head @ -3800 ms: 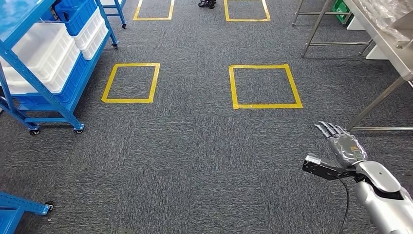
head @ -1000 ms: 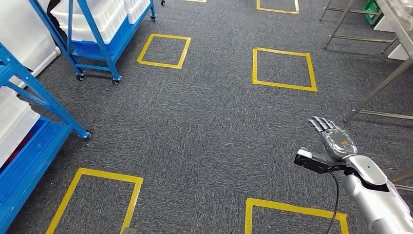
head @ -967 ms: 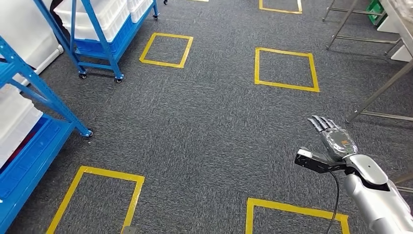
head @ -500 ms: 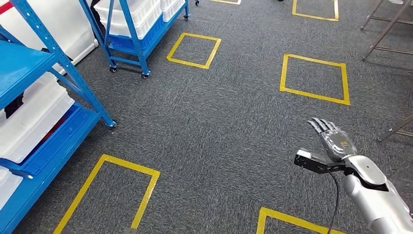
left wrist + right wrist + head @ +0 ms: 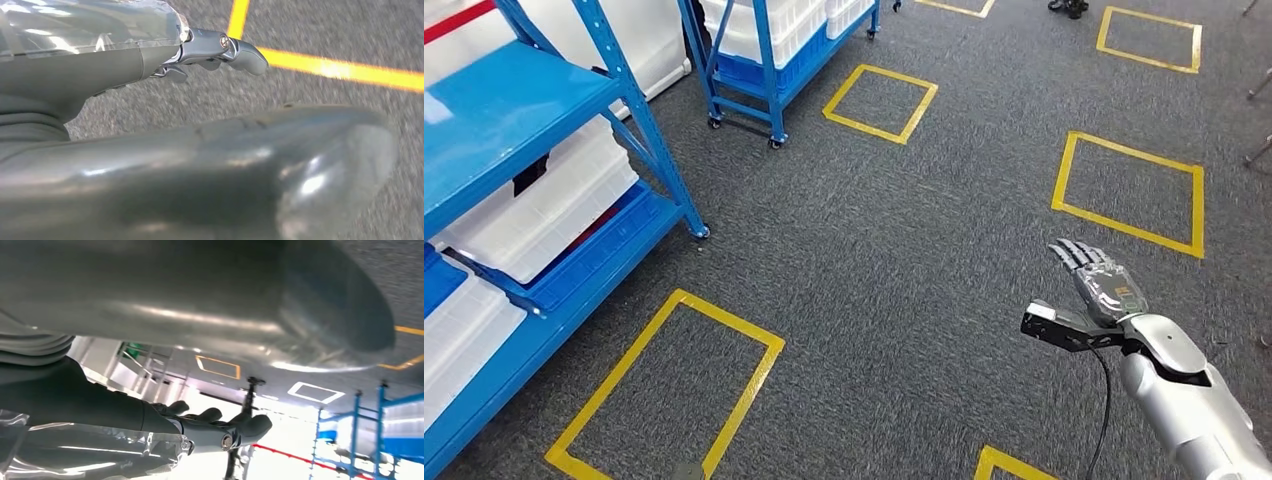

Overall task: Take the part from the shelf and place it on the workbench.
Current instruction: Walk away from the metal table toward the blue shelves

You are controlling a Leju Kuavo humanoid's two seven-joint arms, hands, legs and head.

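No part shows yet, so I can't tell which bin holds it. The near shelf [image 5: 519, 95] stands at ten o'clock in the head view, blue-framed, with white bins [image 5: 549, 205] on its lower tiers; a second rack [image 5: 769, 40] sits at eleven, also loaded with white bins.

The right hand [image 5: 1096, 280] is raised at four o'clock over the grey carpet, fingers straight and apart, holding nothing. The left hand [image 5: 215, 47] hangs above the floor by a yellow tape line [image 5: 345, 70], fingers a little curled and loose, nothing in them either.

From where I stand, the risk is the approach. The robot looks angled to the shelf rather than square to it; stopping off the taped box [image 5: 669, 385] at seven o'clock could leave the reach short or skewed. The outstretched right hand might clip the blue upright [image 5: 649, 130] on a turn. And picking the wrong bin is likely enough, the contents being hidden.
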